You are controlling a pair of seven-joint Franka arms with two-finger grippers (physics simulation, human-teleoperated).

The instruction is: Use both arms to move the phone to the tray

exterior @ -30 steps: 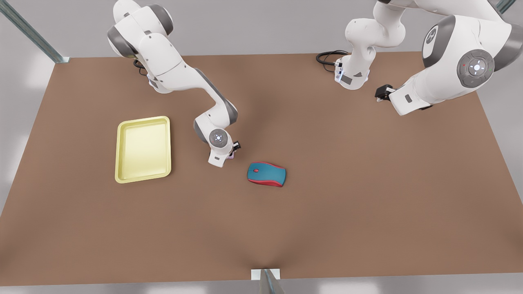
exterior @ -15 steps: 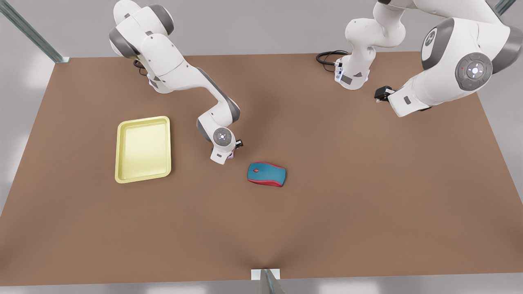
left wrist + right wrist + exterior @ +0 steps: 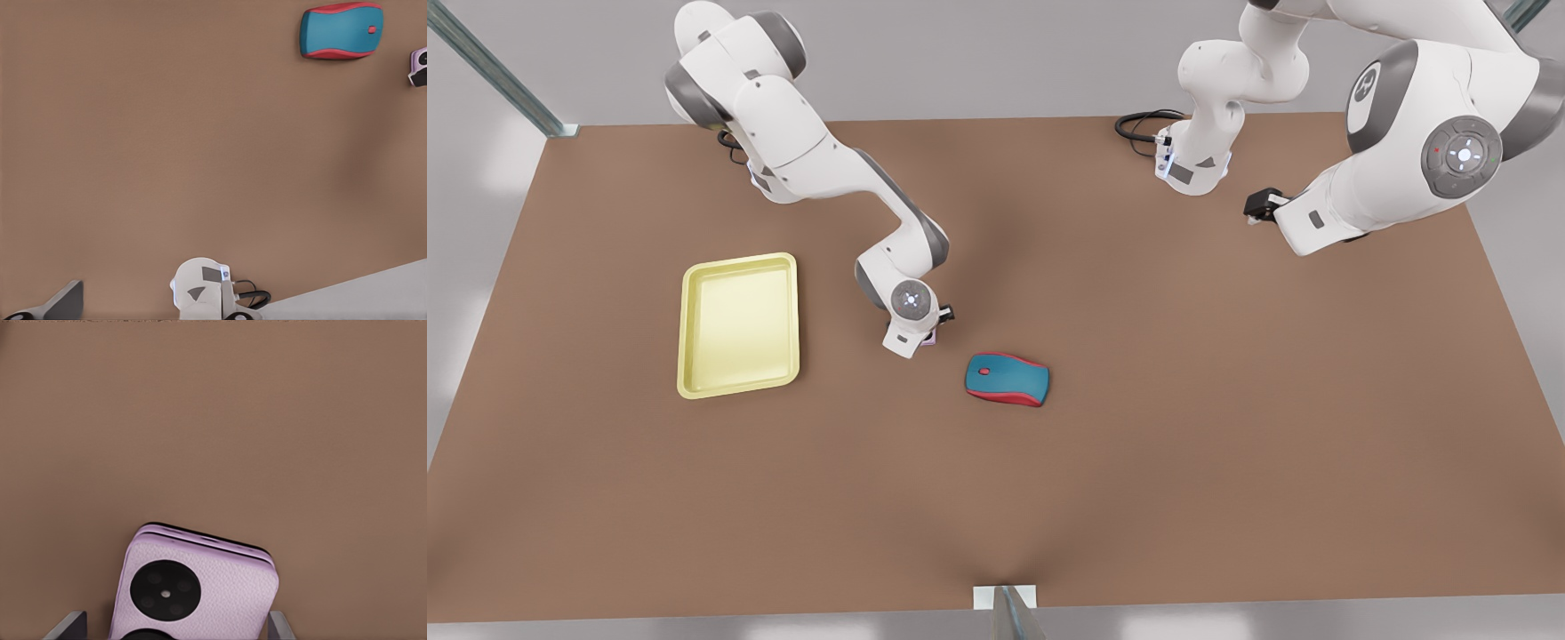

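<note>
No writing or brand can be read on anything. In the right wrist view the phone (image 3: 200, 587) sits between the right tool's (image 3: 177, 628) fingers (image 3: 67, 625), lying on the table (image 3: 213, 420); whether they pinch it I cannot tell. The front view adds the tray (image 3: 738, 324), apart from the phone, and the mouse (image 3: 1007, 379). The left tool (image 3: 1261, 204) waits raised by its base, grip state unclear.

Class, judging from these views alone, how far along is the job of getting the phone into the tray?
Done: nothing delivered; the tray holds no phone. In hand: the right gripper is down at the phone, one finger on each side, between tray and mouse; whether it grips is unclear. The left gripper waits apart. Left: lift, carry, set the phone in the tray.
</note>
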